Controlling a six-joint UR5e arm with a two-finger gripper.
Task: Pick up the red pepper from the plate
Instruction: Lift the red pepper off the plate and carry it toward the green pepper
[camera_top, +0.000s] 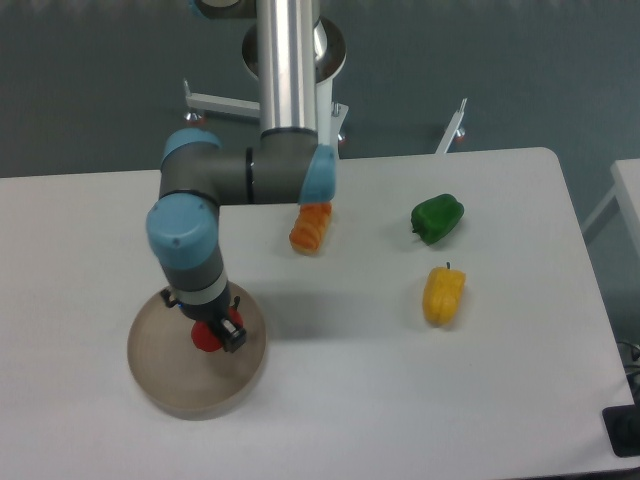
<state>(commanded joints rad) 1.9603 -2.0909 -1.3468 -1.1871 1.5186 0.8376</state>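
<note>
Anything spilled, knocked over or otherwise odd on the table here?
Nothing stands out. The gripper is on the red pepper over the plate; the orange pepper, green pepper and yellow pepper lie apart, intact.

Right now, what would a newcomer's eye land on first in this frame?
First the big grey-and-blue arm reaching down at the left, its gripper around the red pepper over the plate near the table's front-left. Next, three bright peppers across the white table: orange pepper mid-table, green pepper and yellow pepper to the right.

The red pepper (208, 337) is above the plate (170, 375), held in the gripper (220, 332).
</note>
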